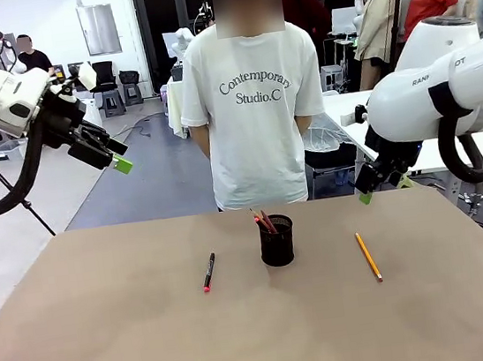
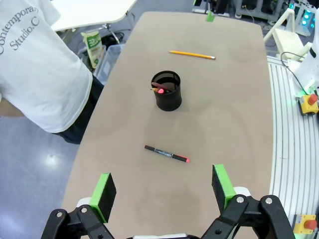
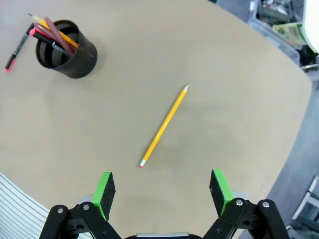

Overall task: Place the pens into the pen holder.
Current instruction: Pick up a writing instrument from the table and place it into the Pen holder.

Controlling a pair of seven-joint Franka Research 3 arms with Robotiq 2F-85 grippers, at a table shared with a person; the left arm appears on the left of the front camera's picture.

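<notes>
Yellow pencil [image 1: 368, 256], black red-tipped pen [image 1: 209, 272]

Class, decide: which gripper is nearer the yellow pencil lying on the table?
Right. The right gripper hovers open just beyond the yellow pencil. The left gripper hangs open, high on the other side, past the pen holder and black pen.

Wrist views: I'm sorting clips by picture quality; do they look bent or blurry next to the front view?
Left wrist view: the table edges bow outward, yet the black pen is sharp. Right wrist view: same bowing, pencil crisp with barely any shadow. Front view: straight edges, even light, no glare on the cup.
</notes>
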